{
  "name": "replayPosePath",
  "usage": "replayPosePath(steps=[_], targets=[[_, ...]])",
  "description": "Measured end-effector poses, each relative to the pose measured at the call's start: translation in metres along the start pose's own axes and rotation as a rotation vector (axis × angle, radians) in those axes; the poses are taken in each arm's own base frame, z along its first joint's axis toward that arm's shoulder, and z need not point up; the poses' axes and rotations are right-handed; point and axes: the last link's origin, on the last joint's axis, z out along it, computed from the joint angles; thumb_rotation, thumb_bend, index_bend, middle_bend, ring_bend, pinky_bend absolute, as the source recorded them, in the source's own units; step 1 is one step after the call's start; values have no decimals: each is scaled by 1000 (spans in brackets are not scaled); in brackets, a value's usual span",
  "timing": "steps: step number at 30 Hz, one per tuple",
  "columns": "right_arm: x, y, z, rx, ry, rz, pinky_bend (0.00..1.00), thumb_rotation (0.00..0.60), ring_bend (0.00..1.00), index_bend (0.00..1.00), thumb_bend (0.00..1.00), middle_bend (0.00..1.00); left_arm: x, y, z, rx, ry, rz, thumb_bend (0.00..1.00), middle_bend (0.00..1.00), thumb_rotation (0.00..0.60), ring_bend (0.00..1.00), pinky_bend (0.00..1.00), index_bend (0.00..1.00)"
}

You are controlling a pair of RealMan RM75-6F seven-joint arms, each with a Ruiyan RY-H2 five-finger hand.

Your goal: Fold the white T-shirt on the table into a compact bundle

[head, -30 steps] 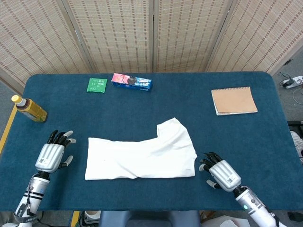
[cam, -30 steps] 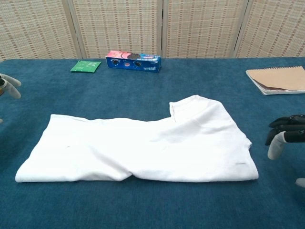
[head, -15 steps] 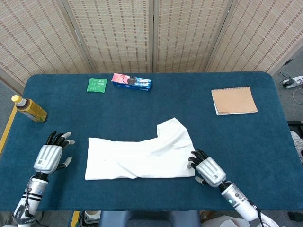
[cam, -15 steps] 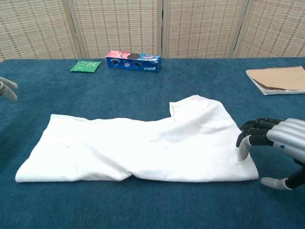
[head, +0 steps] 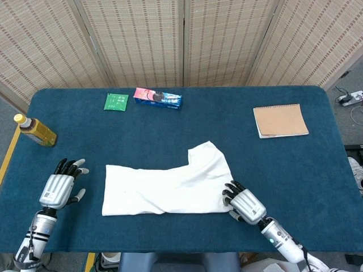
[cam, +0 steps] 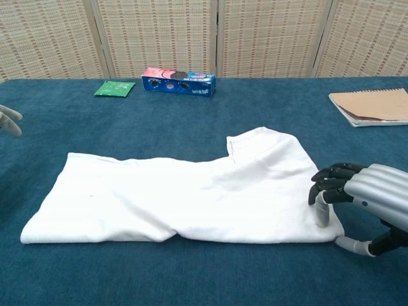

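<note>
The white T-shirt is shown lying flat near the front edge of the blue table, already folded lengthwise into a long band, with one sleeve projecting toward the far side at its right end. The right end of the band is touched by the right hand, whose dark fingertips are laid over the upper surface of the cloth while a pale digit is seen low at the table surface just beside the corner; whether the fabric is actually grasped cannot be told from either view. The left hand is held apart from the shirt, near the left end of the band, with its fingers spread and nothing in them; in the chest view only a pale fingertip of it is seen at the left edge. Farther out, a bottle with a yellow cap is found standing near the left edge of the table. A green packet and, just beside it, a blue cookie box are placed at the far side. A brown spiral notebook is seen at the far right, well apart from the shirt. A woven folding screen is seen behind the table.
</note>
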Motion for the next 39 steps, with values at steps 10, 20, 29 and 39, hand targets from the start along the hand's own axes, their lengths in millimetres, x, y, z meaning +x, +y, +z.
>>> replayPosePath(steps=[10, 20, 29, 39], targets=[[-5, 1, 4, 6, 8, -20, 122, 600, 179, 569, 360, 349, 1, -2, -1, 2, 6, -11, 328, 141, 600, 102, 4, 364], [0, 11, -11, -13, 25, -24, 122, 600, 195, 619, 392, 374, 1, 0, 0, -7, 3, -10, 328, 141, 600, 100, 4, 359], [4, 21, -26, -50, 19, -28, 122, 600, 195, 626, 392, 379, 1, 3, 1, -16, -1, -6, 329, 141, 600, 100, 4, 359], [8, 20, -30, -64, -2, -10, 99, 600, 94, 1, 122, 134, 6, -2, 4, -4, 2, 6, 329, 141, 600, 99, 4, 346]])
